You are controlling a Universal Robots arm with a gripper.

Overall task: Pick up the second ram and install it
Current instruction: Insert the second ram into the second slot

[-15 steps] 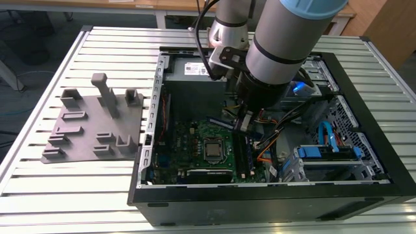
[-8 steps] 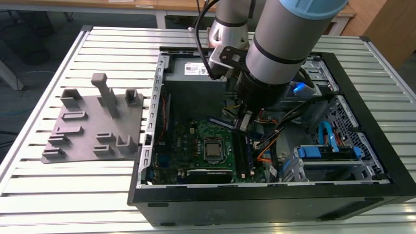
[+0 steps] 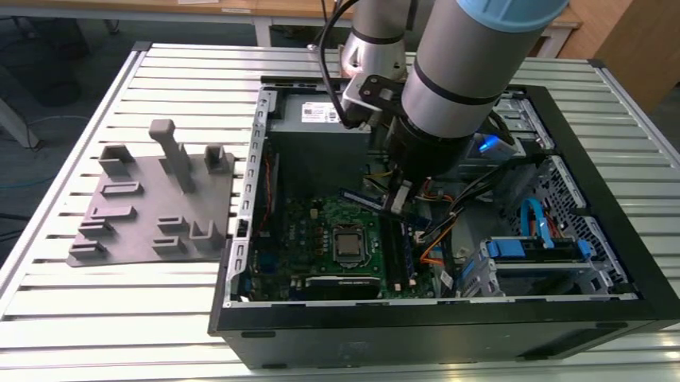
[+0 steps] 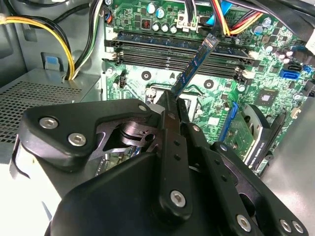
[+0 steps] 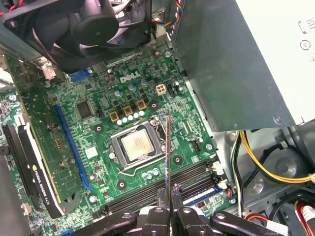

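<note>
Tool (image 4: 173, 101) grips second ram (image 4: 196, 64) over motherboard (image 4: 216, 105).

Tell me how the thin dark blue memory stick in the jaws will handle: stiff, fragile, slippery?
The thin dark blue memory stick is probably stiff: it juts straight from the jaws without sagging. Gripped near its middle, it may pivot under load. Edge-on in the first wrist view it looks very thin, so likely fragile sideways.
</note>
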